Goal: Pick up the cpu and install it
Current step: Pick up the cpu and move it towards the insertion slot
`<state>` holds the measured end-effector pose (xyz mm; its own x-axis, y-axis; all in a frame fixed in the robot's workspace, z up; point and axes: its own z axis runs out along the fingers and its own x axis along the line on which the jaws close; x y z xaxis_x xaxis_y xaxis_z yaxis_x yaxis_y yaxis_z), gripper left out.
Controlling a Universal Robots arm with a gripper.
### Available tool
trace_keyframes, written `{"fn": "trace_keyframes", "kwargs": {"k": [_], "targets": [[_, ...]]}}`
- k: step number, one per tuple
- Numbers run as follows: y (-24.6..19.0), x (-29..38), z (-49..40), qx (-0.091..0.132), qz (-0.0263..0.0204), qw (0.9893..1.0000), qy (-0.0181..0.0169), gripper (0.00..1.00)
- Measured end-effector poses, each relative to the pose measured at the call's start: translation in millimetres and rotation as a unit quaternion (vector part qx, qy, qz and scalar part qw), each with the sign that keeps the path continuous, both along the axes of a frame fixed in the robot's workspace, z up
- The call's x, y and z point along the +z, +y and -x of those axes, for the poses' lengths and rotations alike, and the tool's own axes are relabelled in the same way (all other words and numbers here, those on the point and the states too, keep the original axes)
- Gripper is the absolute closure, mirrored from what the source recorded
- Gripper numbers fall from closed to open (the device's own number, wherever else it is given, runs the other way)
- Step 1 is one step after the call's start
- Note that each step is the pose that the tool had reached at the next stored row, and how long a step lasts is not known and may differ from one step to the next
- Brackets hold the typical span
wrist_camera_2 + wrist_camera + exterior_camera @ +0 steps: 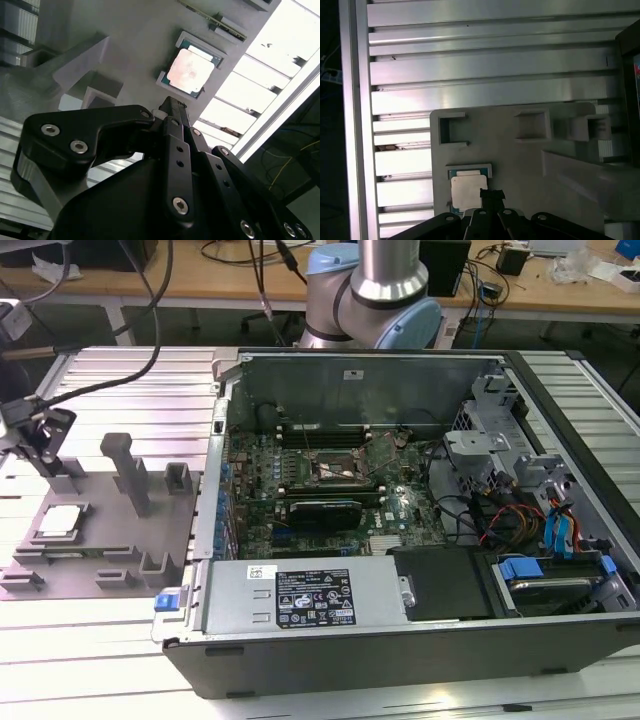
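The cpu point(60, 520) is a small pale square chip lying flat in a recess of the grey fixture plate point(100, 560), at the exterior view's left. Both wrist views show the cpu point(192, 71) point(466, 191) from above, in its framed seat. My gripper point(50, 462) hangs a little above and just beside the chip, without touching it. Its dark fingers come together in a narrow tip point(169, 104) point(491, 194), shut with nothing between them. The dark metal-framed socket point(335, 468) sits on the motherboard inside the open computer case.
Grey posts and blocks point(125, 470) stand up from the fixture plate close to the chip. The open case's wall point(215, 480) rises between the fixture and the motherboard. Drive cages and cables point(520, 500) fill the case's right side. The table point(120, 380) is ribbed aluminium.
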<state>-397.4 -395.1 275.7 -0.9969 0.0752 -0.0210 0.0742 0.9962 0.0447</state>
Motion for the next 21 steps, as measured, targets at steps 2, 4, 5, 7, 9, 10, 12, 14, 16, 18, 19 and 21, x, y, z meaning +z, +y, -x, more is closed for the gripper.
{"fn": "trace_keyframes", "kwargs": {"k": [2,4,5,7,9,10,12,14,16,18,19,21], "targets": [[-0.5,-2.9,1.4,0.000,0.0001,1.0000,0.0007,0.89],[-1.1,-6.5,3.0,0.000,0.0001,1.0000,0.0010,0.89],[-1.3,-7.9,3.4,0.000,0.0000,1.0000,0.0012,0.89],[-1.9,-11.5,5.0,0.000,0.0001,1.0000,0.0020,0.89],[-2.9,-15.1,6.4,0.000,0.0000,1.0000,0.0026,0.89],[-3.3,-16.1,6.8,0.000,0.0001,1.0000,0.0029,0.89],[-3.8,-17.9,7.5,0.000,0.0001,1.0000,0.0033,0.89],[-4.5,-20.0,8.1,0.000,0.0001,1.0000,0.0037,0.89],[-5.3,-22.3,8.9,0.000,0.0001,1.0000,0.0039,0.89],[-6.3,-25.4,10.1,0.000,0.0001,1.0000,0.0043,0.89],[-6.7,-27.1,10.7,0.000,0.0001,1.0000,0.0045,0.89],[-7.9,-29.7,11.4,0.000,0.0000,1.0000,0.0049,0.89]]}}
